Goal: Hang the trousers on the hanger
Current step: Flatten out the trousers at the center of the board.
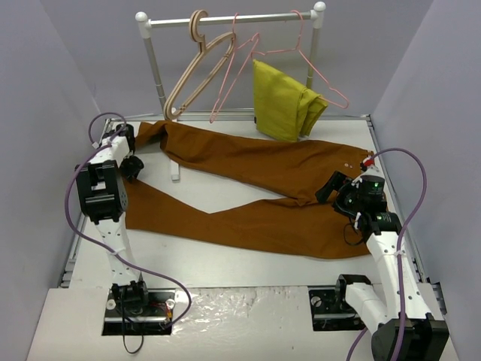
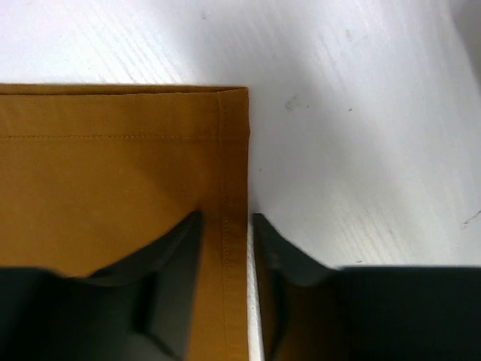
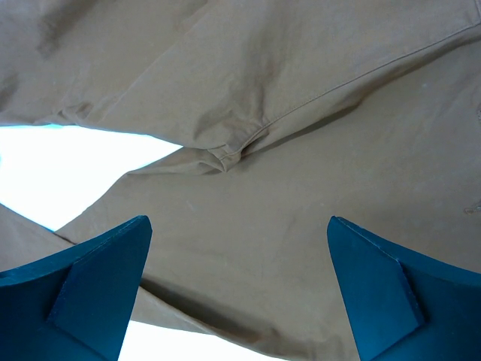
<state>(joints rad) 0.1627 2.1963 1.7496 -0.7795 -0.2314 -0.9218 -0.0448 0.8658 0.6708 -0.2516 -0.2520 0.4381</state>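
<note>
The rust-brown trousers [image 1: 248, 218] lie flat on the white table with both legs reaching left and the waist at the right. My left gripper [image 1: 134, 168] is down at the cuff corner of the near leg. In the left wrist view its fingers [image 2: 225, 218] have narrowed astride the side seam of the trousers [image 2: 113, 165], with flat cloth in the gap. My right gripper [image 1: 329, 188] hovers open over the crotch, fingers wide [image 3: 239, 226] above the trousers [image 3: 301, 90]. A pink wire hanger [image 1: 225, 86] hangs bare on the rail.
The white rail [image 1: 233, 19] at the back also carries a beige wooden hanger [image 1: 197, 71] and a second pink hanger [image 1: 324, 75] with a mustard-yellow garment [image 1: 282, 101] draped over it. Grey walls close in left and right.
</note>
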